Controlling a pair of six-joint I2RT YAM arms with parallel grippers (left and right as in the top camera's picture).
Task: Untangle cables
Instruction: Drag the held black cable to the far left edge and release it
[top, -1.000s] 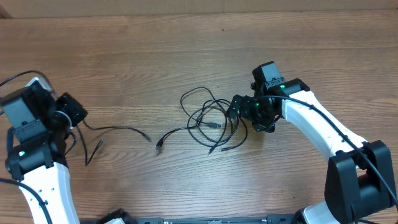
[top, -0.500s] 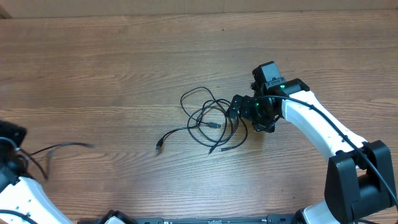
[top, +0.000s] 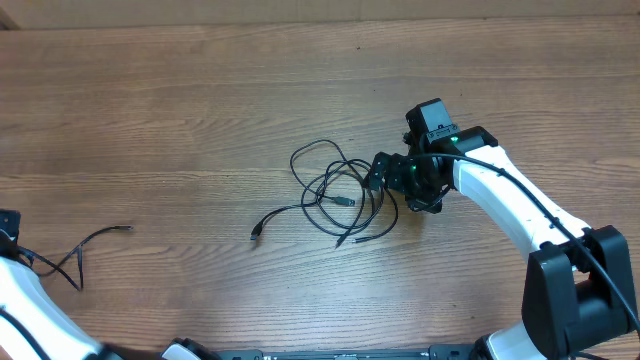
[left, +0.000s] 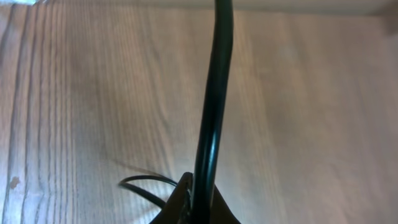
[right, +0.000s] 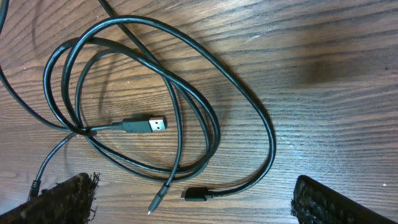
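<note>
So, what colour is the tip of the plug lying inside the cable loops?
Silver, on a black plug; the right wrist view shows it best.

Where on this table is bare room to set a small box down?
Free: the whole far strip of table behind the tangle; the stretch between the tangle and the left cable. Crowded: the tangle itself, with the right arm beside it.

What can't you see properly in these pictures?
1. Left gripper: cut off by the overhead's left edge; left wrist view shows only its tips.
2. Separated cable: blurred up close in the left wrist view.
3. Tangled cables: crossings too small overhead; right wrist view's edges cut the loops.
</note>
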